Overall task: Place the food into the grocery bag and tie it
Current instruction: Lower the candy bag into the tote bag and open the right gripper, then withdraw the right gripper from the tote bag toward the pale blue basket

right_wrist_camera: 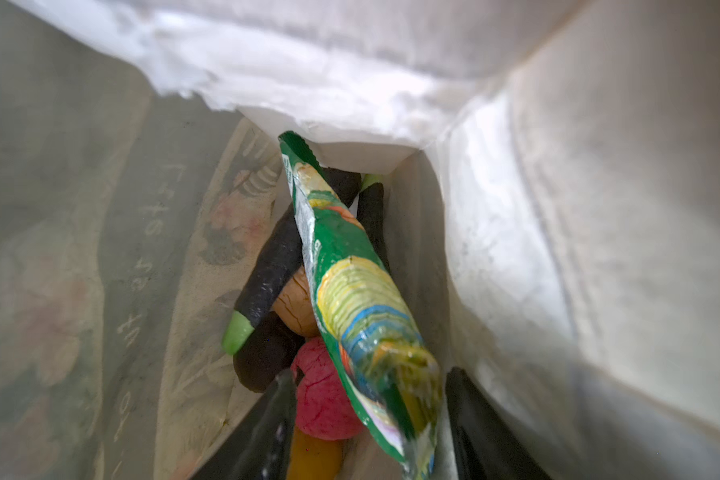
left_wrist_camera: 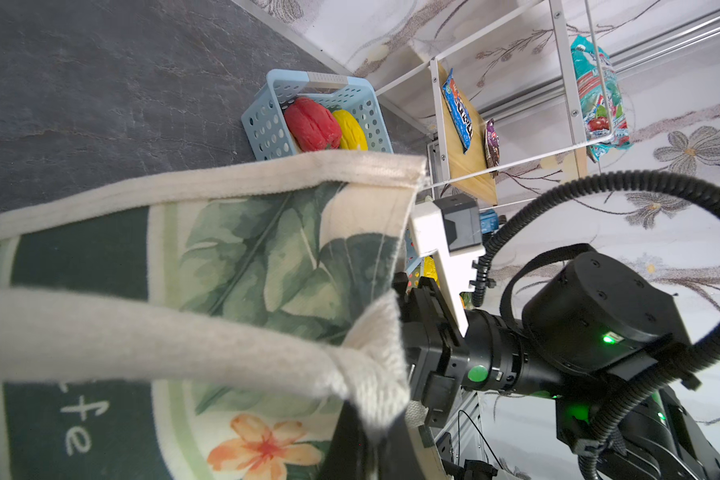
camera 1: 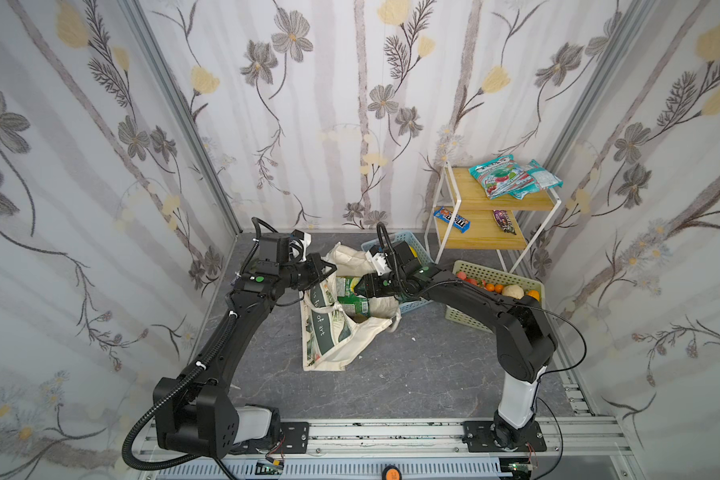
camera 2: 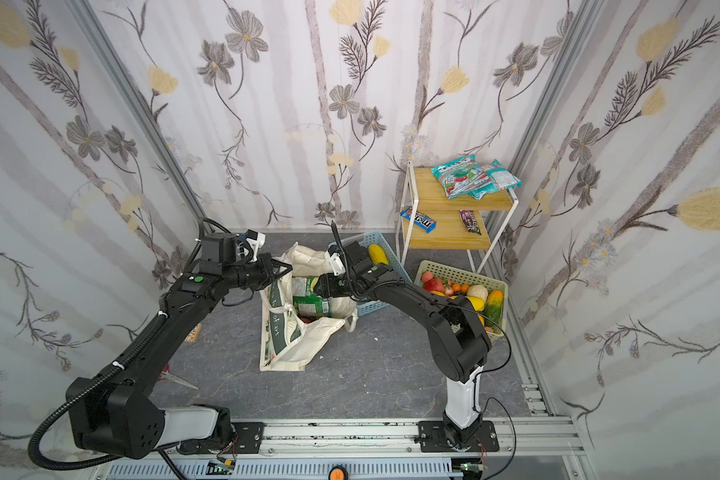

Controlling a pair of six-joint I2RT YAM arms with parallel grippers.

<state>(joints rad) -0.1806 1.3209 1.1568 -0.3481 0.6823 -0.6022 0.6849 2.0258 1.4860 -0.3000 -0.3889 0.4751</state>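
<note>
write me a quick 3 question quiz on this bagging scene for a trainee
1. True or false: the green snack packet is inside the mouth of the grocery bag.
2. What is the left gripper shut on? A) the grocery bag B) a toy fruit C) nothing
3. Fill in: the red toy lies in the ___ basket.
Key: 1 true; 2 A; 3 light blue.
</note>
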